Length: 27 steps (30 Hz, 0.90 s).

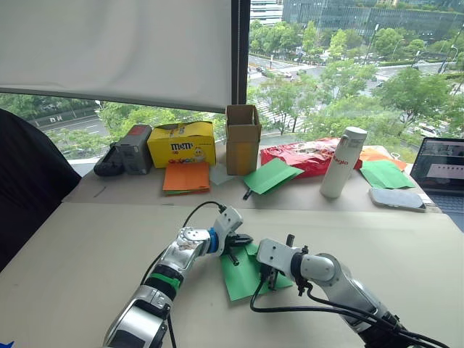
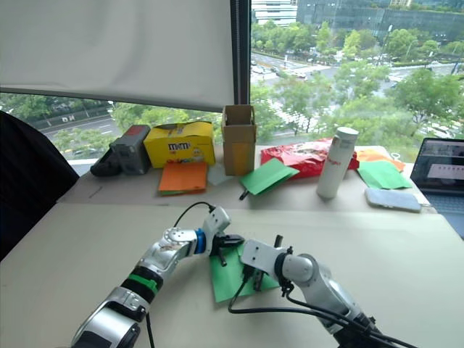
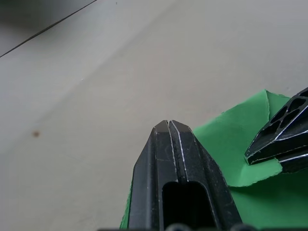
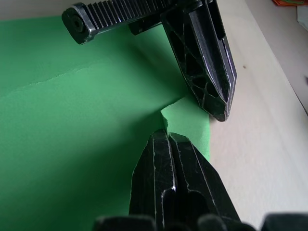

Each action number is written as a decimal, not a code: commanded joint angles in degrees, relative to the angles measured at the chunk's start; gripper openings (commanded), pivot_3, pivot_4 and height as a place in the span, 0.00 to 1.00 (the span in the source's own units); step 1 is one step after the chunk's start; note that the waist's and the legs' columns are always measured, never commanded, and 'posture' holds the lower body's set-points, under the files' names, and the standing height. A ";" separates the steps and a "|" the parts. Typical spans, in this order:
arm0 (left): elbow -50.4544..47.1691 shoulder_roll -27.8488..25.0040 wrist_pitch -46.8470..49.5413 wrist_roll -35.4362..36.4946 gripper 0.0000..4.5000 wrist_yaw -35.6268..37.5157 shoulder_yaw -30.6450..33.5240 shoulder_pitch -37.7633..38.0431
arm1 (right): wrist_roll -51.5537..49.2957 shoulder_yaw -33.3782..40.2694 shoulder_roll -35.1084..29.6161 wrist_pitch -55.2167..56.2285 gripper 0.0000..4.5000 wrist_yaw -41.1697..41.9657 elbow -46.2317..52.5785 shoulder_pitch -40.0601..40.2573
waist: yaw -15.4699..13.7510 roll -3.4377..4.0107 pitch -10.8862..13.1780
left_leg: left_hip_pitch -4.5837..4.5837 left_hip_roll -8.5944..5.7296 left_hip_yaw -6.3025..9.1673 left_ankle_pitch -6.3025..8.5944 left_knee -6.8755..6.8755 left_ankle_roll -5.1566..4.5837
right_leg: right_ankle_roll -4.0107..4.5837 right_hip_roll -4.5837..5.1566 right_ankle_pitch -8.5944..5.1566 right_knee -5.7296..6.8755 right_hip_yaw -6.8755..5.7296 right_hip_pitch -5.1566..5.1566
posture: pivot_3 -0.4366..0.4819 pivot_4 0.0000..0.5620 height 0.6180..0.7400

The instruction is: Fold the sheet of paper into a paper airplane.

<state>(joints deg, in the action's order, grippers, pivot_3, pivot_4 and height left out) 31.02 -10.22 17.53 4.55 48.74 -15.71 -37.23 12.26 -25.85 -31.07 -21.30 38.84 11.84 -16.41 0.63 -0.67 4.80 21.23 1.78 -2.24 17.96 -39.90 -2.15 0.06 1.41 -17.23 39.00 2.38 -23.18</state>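
The sheet of paper, bright green and partly folded, lies flat on the beige table near its middle. My left gripper is shut, its tips resting at the sheet's far edge, with green paper under and beside them. My right gripper is also shut and presses down on the sheet at the edge of a small folded corner flap. The two grippers' tips meet almost nose to nose over that corner. The paper airplane is out of view.
Along the back of the table are orange sheets, more green sheets, a cardboard box, a yellow candy box, a red bag and a white bottle. A phone and laptop sit far right.
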 commanded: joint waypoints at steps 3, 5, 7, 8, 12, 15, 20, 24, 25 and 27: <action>0.52 -0.35 -0.60 -1.89 0.00 0.01 -1.24 0.95 | 0.96 1.67 -0.78 -0.42 0.01 0.02 1.24 0.37 | 0.00 0.00 0.00 | 0.00 0.00 0.00 0.00 0.00 0.00 | -0.01 0.00 -0.01 0.00 0.00 0.01 | 0.48 0.27 0.31; 0.37 -0.59 -0.68 -2.12 0.00 0.15 -1.45 1.42 | 0.02 2.83 -0.64 -0.89 0.01 -0.02 1.59 0.36 | -0.01 0.00 0.00 | 0.00 -0.01 0.00 0.00 0.00 0.00 | -0.02 0.01 -0.01 0.00 0.00 0.01 | 0.48 0.27 0.31; 0.35 -0.72 -0.93 -2.33 0.00 0.18 -1.61 1.79 | -1.53 3.75 -0.66 -2.05 0.14 1.05 2.34 0.47 | -0.04 0.00 0.00 | 0.00 -0.01 0.00 0.00 0.00 0.00 | -0.01 0.01 -0.01 0.00 0.00 0.01 | 0.48 0.27 0.31; 0.35 -0.78 -1.15 -2.50 0.00 0.14 -1.72 1.95 | -1.97 4.03 -0.87 -2.42 0.21 1.71 2.83 0.49 | -0.03 0.00 0.00 | 0.00 -0.01 0.00 0.00 0.00 0.00 | -0.01 0.01 -0.01 0.00 0.00 0.01 | 0.48 0.27 0.31; 0.37 -0.53 -1.37 -2.67 0.00 -0.40 -1.67 2.31 | -4.89 6.40 -2.39 -4.60 0.51 4.79 7.20 1.25 | -0.01 0.00 0.00 | -0.02 0.00 0.01 0.00 0.00 0.00 | -0.02 0.00 -0.01 0.00 -0.01 0.02 | 0.48 0.27 0.31; 0.52 -0.35 -1.80 -2.88 0.00 -0.67 -1.79 2.52 | -11.64 10.45 -2.42 -9.94 0.58 8.05 12.15 2.95 | 0.01 0.00 0.00 | -0.01 0.01 0.02 0.00 0.01 0.00 | -0.05 -0.02 -0.03 0.00 -0.01 0.03 | 0.48 0.27 0.31; 0.45 -0.19 -2.04 -3.18 0.00 -0.87 -1.79 2.81 | -13.31 14.86 0.90 -11.77 0.37 2.95 9.60 1.36 | 0.03 -0.01 0.00 | -0.06 0.01 0.02 0.00 0.01 0.00 | -0.07 -0.01 -0.03 0.00 0.00 0.08 | 0.48 0.27 0.31; 0.14 -0.25 -2.01 -3.27 0.00 -0.95 -1.72 3.08 | -13.31 14.76 4.89 -11.70 0.06 -0.90 5.01 0.10 | 0.01 0.01 -0.01 | -0.05 0.02 0.01 0.00 0.01 0.00 | -0.04 -0.02 -0.02 0.01 0.00 0.06 | 0.48 0.27 0.31; 0.05 -0.31 -2.01 -3.32 0.00 -0.96 -1.70 3.15 | -12.98 14.19 5.55 -11.58 0.00 -1.48 3.92 -0.14 | 0.01 0.01 -0.01 | -0.05 0.02 0.01 0.00 0.02 0.00 | -0.01 -0.03 0.00 0.01 0.00 0.06 | 0.48 0.27 0.31; -0.02 -0.44 -2.03 -3.35 0.00 -1.01 -1.54 3.22 | -13.20 13.44 7.39 -11.58 0.00 -2.32 1.77 -0.78 | 0.01 0.01 -0.01 | -0.03 0.02 0.01 0.00 0.02 0.00 | 0.08 -0.02 0.05 0.01 -0.01 0.04 | 0.48 0.27 0.31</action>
<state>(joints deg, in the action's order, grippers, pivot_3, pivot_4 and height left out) 29.91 -10.29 14.86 2.48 47.87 -16.37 -35.41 -0.75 -12.45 -24.78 -33.03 37.69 13.97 -15.93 0.64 -0.65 4.80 21.19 1.79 -2.23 17.96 -39.88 -2.15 0.16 1.39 -17.17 39.01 2.37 -23.15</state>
